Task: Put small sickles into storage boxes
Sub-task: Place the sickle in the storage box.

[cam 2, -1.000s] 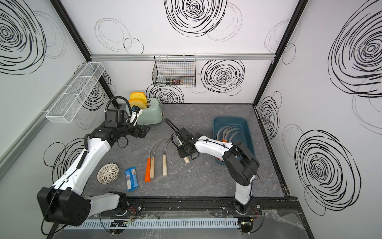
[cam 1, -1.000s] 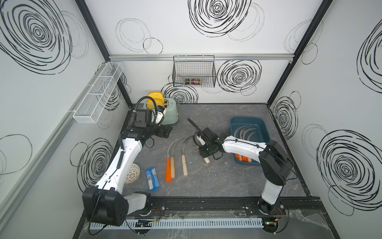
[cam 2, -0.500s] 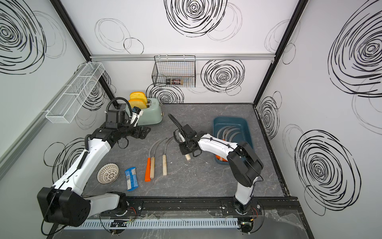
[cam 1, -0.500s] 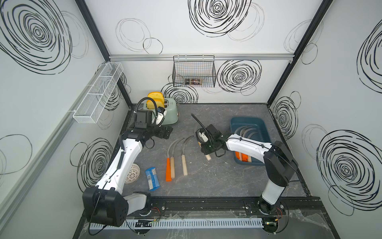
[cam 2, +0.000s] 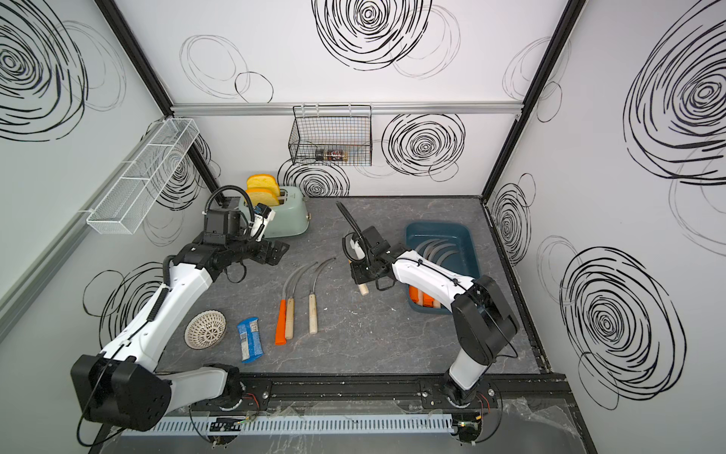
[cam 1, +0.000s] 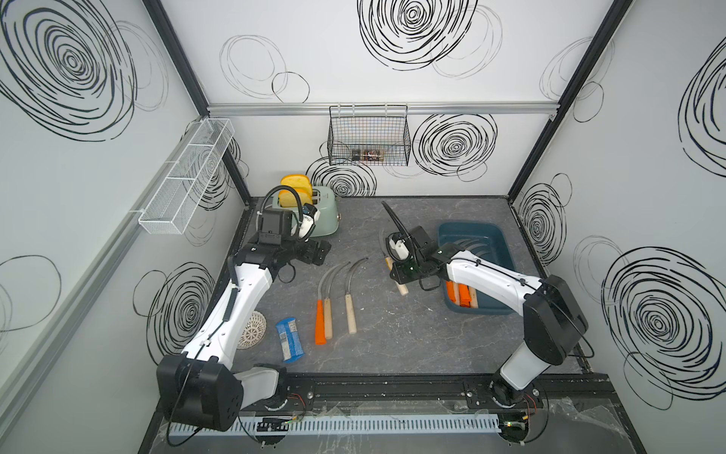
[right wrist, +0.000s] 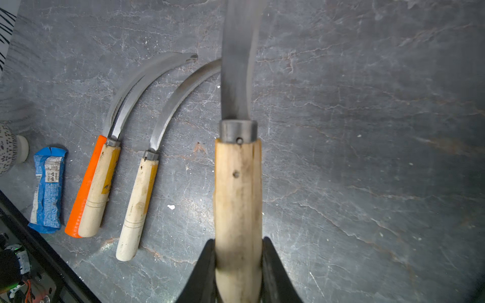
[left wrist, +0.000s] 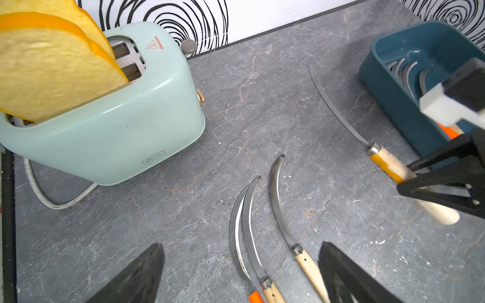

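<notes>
Right now the right gripper (right wrist: pixel 237 265) is clamped tight on the pale wooden handle of one small sickle (right wrist: pixel 237 183), held over the grey table (cam 1: pixel 393 334) just beside the teal storage box (cam 1: pixel 471 226), where other sickles (cam 1: pixel 467 245) already lie; three more sickles (cam 1: pixel 327 314) rest side by side mid-table; the left gripper (cam 1: pixel 316 251) hangs wide apart, empty, near the toaster (cam 1: pixel 326 216)
</notes>
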Tool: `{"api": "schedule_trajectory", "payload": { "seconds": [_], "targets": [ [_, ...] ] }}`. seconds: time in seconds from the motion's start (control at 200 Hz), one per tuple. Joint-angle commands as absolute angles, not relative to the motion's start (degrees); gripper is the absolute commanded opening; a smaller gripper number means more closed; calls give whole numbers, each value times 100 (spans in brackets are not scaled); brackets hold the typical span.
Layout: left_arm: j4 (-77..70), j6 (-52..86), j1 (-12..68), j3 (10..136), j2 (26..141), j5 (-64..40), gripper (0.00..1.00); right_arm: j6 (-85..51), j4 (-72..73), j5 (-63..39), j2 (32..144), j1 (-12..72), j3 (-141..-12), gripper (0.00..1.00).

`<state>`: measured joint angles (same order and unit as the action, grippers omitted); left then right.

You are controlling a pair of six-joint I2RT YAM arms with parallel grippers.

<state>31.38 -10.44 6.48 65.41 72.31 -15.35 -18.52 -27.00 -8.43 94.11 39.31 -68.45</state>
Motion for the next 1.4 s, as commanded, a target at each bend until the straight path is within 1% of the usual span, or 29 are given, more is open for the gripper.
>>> {"api": "schedule_trajectory", "payload": {
  "seconds": [0.0,0.57,0.745,1.051,1.396],
  "targets": [
    [2975,-1124,717,6592,7268,-1522,96,-1715,-2800,-923,9047,3795,-6735,0],
    [3068,-1260,956,6810,7374,-1520,96,-1452,-3214,-1001,8198,2879,-6470,0],
    [3136,-1358,1180,6907,7450,-1529,96,-1343,-3356,-994,7955,2518,-6347,0],
    [3095,-1413,1617,7075,7601,-1488,96,-1558,-3478,-559,7495,1822,-5933,0],
    [3058,-1413,2004,7110,7674,-1520,96,-1614,-3433,-550,7273,1288,-5630,0]
  ]
}}
